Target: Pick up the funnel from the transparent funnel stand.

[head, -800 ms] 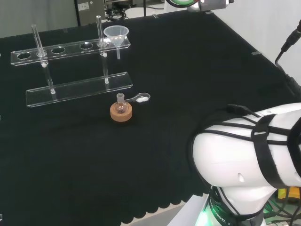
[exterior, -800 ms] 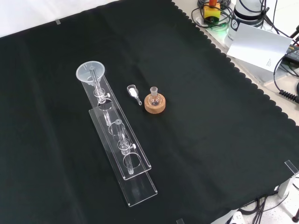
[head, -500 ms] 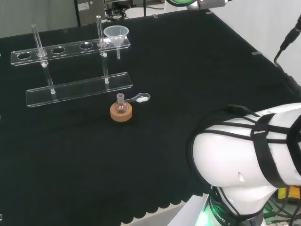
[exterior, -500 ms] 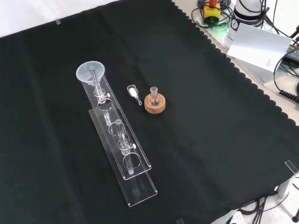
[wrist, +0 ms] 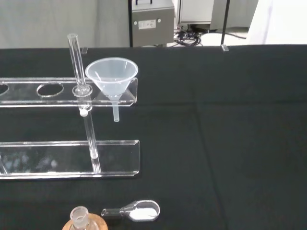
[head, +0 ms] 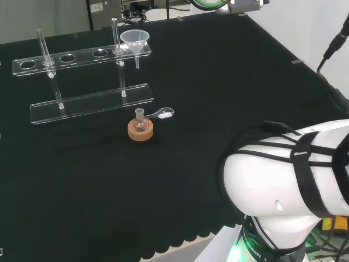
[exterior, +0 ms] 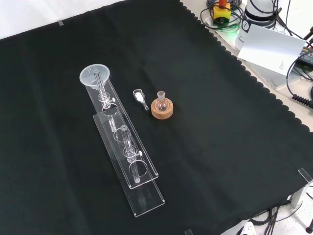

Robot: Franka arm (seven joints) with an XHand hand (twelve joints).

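Note:
A clear plastic funnel (head: 134, 39) sits in the end hole of the transparent funnel stand (head: 82, 57), its spout hanging down below the top plate. In the front view the funnel (exterior: 94, 76) is at the far end of the stand (exterior: 142, 196). The wrist view shows the funnel (wrist: 112, 75) straight ahead and some way off, beside an upright rod of the stand (wrist: 48, 91). Nothing touches the funnel.
A small round flask on a cork ring (head: 140, 128) stands in front of the stand, with a small glass scoop of white powder (head: 165, 113) beside it. The arm's white links (head: 289, 180) fill the head view's lower right. The cloth's scalloped edge (exterior: 254, 78) runs past cables and a white sheet (exterior: 271, 49).
The arm part at the head view's top edge has shifted slightly left. The funnel, stand, flask and scoop have not moved.

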